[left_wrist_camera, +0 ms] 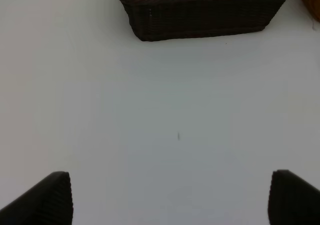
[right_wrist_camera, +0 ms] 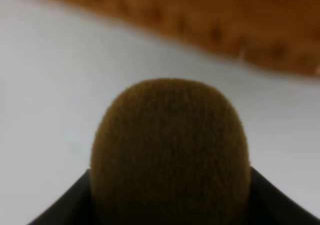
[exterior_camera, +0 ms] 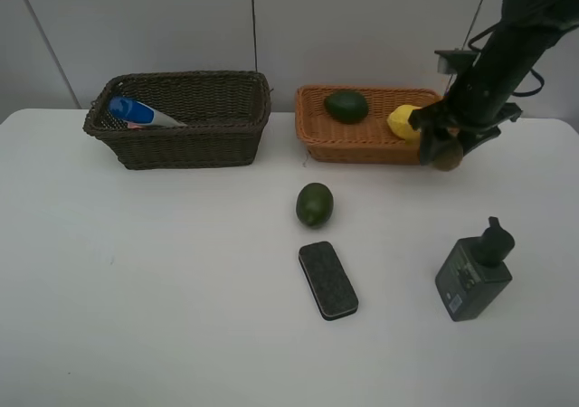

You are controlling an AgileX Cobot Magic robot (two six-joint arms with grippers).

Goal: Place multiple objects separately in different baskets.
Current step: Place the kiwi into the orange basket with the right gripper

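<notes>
Gripping the fuzzy brown oval kiwi point(right_wrist_camera: 170, 150), my right gripper point(exterior_camera: 441, 149) hangs just off the right end of the shallow orange-tan wicker basket point(exterior_camera: 362, 145), near the white table's point(exterior_camera: 136, 289) back right corner. My left gripper point(left_wrist_camera: 170, 197) holds its fingers wide apart over bare tabletop before the dark brown wicker basket point(left_wrist_camera: 200, 15).

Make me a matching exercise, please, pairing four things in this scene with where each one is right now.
Things:
1. brown kiwi
2. green lime
3. yellow lemon
4. white blue-capped bottle

Places:
A. inside the dark brown basket
B. on the table, between the baskets and the black eraser
C. gripped in the right pincer
D. inside the orange-tan basket

Pairs: 1-C, 2-B, 3-D, 4-A
</notes>
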